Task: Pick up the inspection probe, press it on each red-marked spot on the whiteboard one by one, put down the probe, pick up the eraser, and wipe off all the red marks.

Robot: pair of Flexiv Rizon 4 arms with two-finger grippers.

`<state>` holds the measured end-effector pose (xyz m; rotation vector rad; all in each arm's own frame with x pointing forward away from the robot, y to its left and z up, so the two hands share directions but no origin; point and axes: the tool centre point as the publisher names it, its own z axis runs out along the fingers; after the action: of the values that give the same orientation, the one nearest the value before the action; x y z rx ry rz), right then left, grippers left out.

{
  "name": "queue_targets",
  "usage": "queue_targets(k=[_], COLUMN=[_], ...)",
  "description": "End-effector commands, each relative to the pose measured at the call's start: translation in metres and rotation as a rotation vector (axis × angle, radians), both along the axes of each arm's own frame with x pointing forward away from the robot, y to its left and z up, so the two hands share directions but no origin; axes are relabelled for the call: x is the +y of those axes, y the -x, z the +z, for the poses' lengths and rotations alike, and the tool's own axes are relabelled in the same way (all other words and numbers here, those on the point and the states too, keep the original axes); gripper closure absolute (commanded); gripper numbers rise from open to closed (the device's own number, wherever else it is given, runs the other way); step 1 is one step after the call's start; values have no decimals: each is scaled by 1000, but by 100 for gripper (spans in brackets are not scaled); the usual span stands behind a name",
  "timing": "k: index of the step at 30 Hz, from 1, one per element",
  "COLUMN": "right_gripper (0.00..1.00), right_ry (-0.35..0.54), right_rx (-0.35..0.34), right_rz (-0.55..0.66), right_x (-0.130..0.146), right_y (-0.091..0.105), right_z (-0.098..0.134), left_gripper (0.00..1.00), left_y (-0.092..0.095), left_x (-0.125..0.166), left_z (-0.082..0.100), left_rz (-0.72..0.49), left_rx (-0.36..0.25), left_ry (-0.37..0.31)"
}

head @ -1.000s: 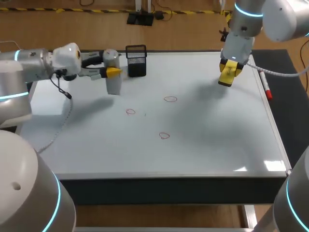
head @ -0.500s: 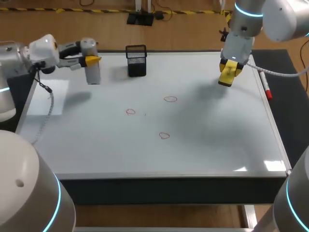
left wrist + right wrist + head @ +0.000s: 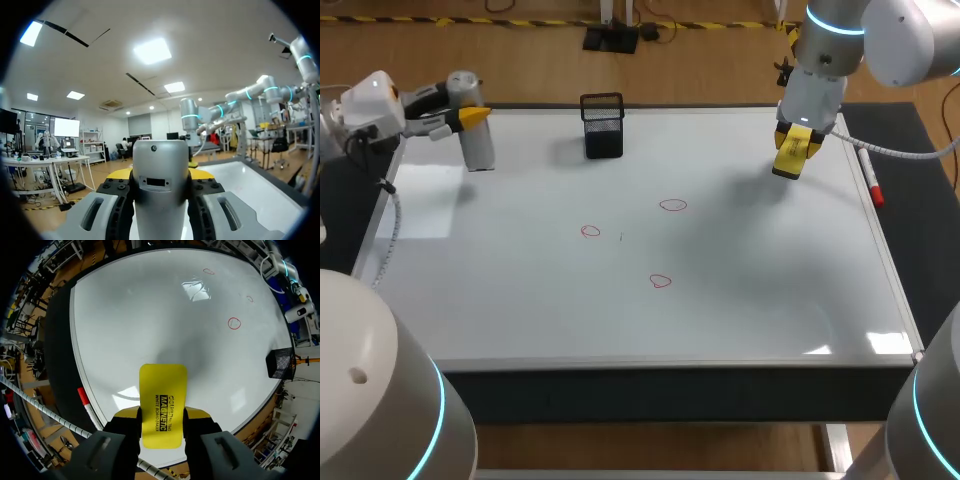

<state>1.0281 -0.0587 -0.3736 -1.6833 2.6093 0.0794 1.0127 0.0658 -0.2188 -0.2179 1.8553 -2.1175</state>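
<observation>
Now our left gripper [image 3: 470, 116] is clamped on the probe [image 3: 477, 150], held upright at the far left corner of the whiteboard [image 3: 770, 290]. Our right gripper [image 3: 798, 140] grips the eraser [image 3: 787, 166] above the far right side, well apart from the three red marks [image 3: 672, 205]

Head overhead, wrists close — whiteboard [image 3: 750, 310] shared.

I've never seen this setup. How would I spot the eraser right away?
Start at the whiteboard and go to its far right corner, where the right arm hangs. The eraser is the flat yellow block clamped in its fingers, unlike the thin red-tipped marker lying along the board's edge.
</observation>
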Motion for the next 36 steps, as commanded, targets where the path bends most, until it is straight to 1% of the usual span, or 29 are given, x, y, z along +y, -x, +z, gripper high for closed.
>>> queue_targets(k=[1, 4, 21, 25, 27, 32, 36], right_gripper=[100, 100, 100, 100, 100, 100, 100], right_ry=[3, 3, 3, -5, -14, 20, 26], right_rx=[0, 0, 0, -19, -34, -70, -91], right_rz=[2, 2, 2, 34, 60, 141, 202], right_x=[-1, -1, -1, 16, 27, 58, 83], right_y=[0, 0, 0, 11, 18, 36, 51], right_z=[1, 1, 1, 10, 19, 36, 41], left_gripper=[100, 100, 100, 100, 100, 100, 100], left_y=[0, 0, 0, 0, 0, 0, 0], left_x=[7, 12, 12, 12, 12, 12, 12], left_z=[-1, -2, -2, -2, -2, -2, -2], left_rz=[6, 9, 9, 9, 9, 9, 9], left_rx=[6, 10, 10, 10, 10, 10, 10], left_ry=[10, 9, 9, 9, 9, 9, 9])
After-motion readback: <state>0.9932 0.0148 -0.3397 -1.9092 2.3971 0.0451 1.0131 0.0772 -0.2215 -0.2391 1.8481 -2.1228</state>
